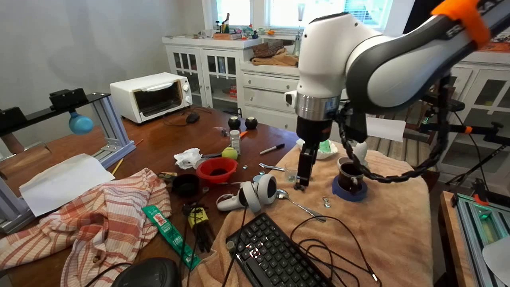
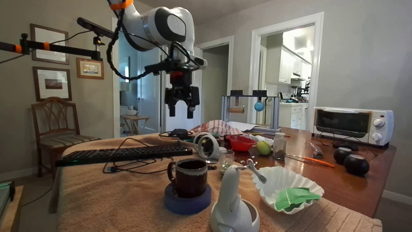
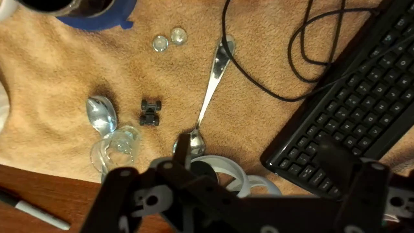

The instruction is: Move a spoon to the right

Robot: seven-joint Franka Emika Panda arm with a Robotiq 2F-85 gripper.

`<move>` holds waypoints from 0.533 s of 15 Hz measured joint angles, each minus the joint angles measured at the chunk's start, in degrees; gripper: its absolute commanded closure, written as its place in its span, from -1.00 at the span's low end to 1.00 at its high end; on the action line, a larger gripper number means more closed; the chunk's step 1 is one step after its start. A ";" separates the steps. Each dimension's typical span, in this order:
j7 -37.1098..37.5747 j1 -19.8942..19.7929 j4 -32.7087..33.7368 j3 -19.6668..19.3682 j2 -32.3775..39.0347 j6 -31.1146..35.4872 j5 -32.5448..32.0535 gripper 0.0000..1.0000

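Over the tan towel (image 1: pixel 392 235), saw the gripper (image 2: pixel 181 113) hanging in the air with its fingers (image 2: pixel 172 111) spread wide. Found the spoon (image 3: pixel 212 84) on the towel, between the clear cup (image 1: pixel 291 174) and the keyboard (image 3: pixel 355 116), with its bowl just beside the white controller (image 1: pixel 250 196) and its handle's end under a black cable (image 3: pixel 288 99). Noted a second spoon (image 3: pixel 102 111) near the cup.

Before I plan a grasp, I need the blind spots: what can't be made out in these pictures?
Wrist view: spoon nearer the keyboard, part of its bowl hidden by the end effector.
Wrist view: other spoon, handle's end hidden by the end effector.
Wrist view: mug, cut off by the top edge.
In an exterior view: long green packet, smaller lettering too tiny to read.
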 measured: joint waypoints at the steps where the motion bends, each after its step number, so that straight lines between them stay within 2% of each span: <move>1: -1.84 0.00 1.63 -0.84 2.97 0.37 -0.10 -1.00; 5: -2.62 0.31 8.06 -3.75 14.10 -0.55 -2.40 -1.00; 8: -2.63 0.48 9.09 -4.29 15.87 -0.41 -2.47 -1.00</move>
